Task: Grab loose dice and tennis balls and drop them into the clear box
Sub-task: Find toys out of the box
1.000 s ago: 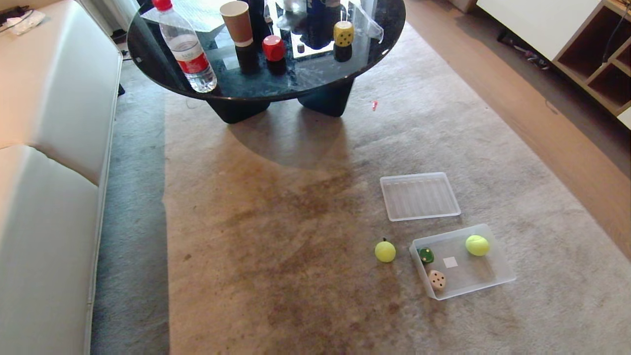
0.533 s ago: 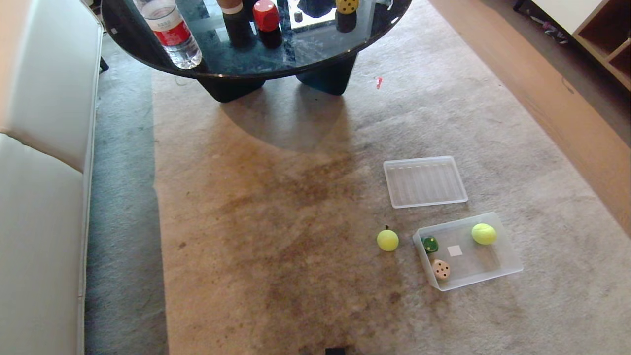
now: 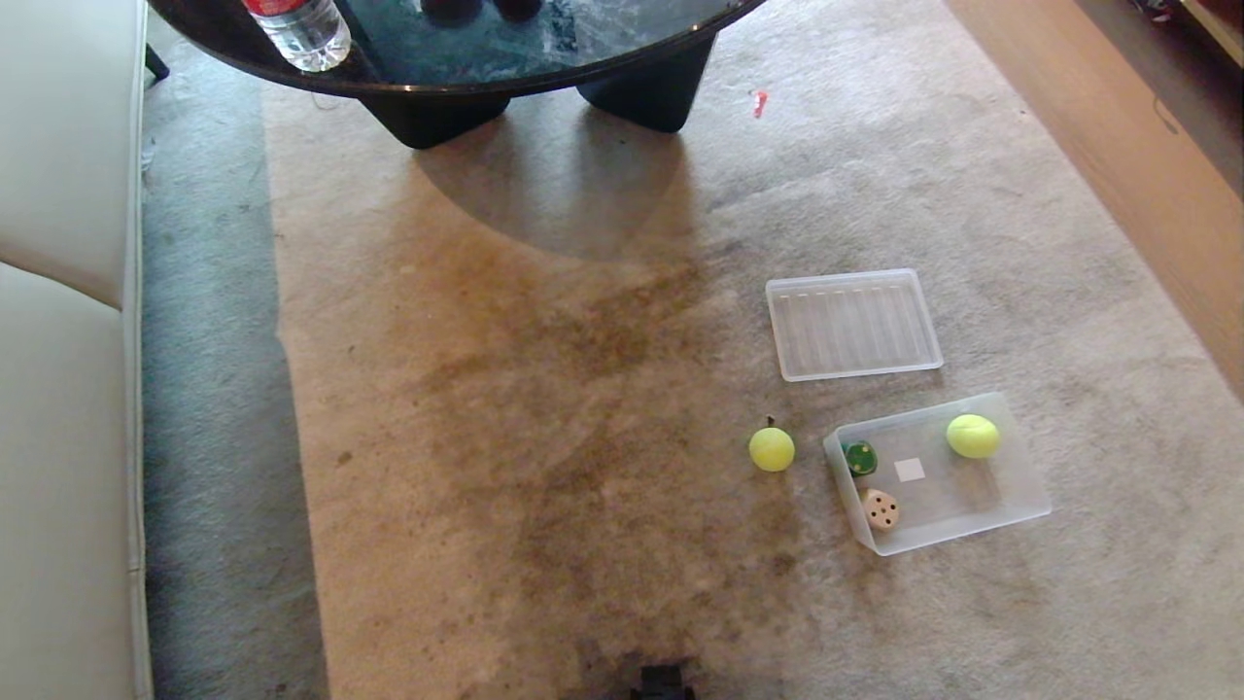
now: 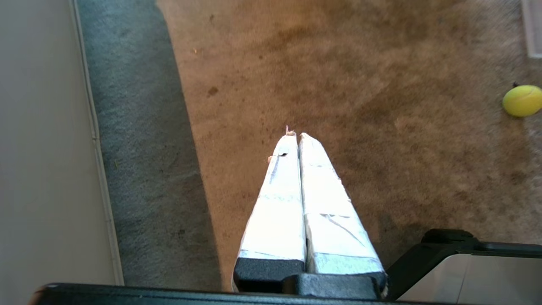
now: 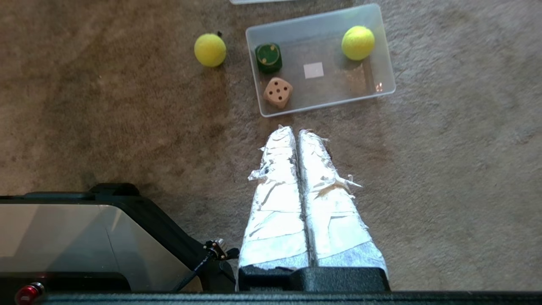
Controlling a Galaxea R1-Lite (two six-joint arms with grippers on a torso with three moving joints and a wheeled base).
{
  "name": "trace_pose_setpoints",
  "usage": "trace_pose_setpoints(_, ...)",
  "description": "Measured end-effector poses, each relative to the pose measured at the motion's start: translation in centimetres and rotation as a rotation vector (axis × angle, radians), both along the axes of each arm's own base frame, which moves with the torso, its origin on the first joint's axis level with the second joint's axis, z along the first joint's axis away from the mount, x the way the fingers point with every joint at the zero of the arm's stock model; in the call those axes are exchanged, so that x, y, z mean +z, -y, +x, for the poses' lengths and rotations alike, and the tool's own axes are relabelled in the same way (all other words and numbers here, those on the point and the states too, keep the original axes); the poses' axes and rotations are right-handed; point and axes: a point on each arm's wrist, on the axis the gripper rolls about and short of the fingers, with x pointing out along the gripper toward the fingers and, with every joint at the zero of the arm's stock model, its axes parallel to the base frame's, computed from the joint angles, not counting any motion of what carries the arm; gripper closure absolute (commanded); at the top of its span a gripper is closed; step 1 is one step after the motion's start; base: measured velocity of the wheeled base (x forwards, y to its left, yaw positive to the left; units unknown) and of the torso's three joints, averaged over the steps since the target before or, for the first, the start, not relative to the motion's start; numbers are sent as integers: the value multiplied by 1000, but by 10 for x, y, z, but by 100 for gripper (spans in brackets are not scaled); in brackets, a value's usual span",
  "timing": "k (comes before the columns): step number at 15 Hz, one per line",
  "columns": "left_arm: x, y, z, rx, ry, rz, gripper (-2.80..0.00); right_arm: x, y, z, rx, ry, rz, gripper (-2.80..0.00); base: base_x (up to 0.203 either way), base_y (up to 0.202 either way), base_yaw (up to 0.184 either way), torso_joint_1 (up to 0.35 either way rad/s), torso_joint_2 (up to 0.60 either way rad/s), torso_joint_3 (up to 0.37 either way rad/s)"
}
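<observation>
The clear box sat on the carpet, already holding one tennis ball, the dark green die and the tan die. By my reading roughly half the task was done. A second tennis ball lay loose on the carpet just beside the box's wall nearest the green die, not touching it. The ribbed lid lay just beyond the box, toward the round dark surface, whose edge alone was in view, carrying a water bottle; no other dice could be seen.

The right tool was closed on nothing, poised above the carpet short of the box's near wall. The left tool was likewise closed and empty, well apart from the loose ball.
</observation>
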Motion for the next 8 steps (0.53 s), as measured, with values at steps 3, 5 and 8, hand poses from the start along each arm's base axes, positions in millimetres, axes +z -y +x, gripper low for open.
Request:
trace_pose_setpoints(3, 0, 0, 0, 0, 0, 0, 0, 0, 0, 0, 0, 0, 0, 0, 0, 0, 0, 2, -1, -198)
trace_pose_setpoints(5, 0, 0, 0, 0, 0, 0, 0, 0, 0, 0, 0, 0, 0, 0, 0, 0, 0, 4, 7, -198)
trace_pose_setpoints(8, 0, 0, 0, 0, 0, 0, 0, 0, 0, 0, 1, -1, 0, 0, 0, 0, 0, 2, 0, -203)
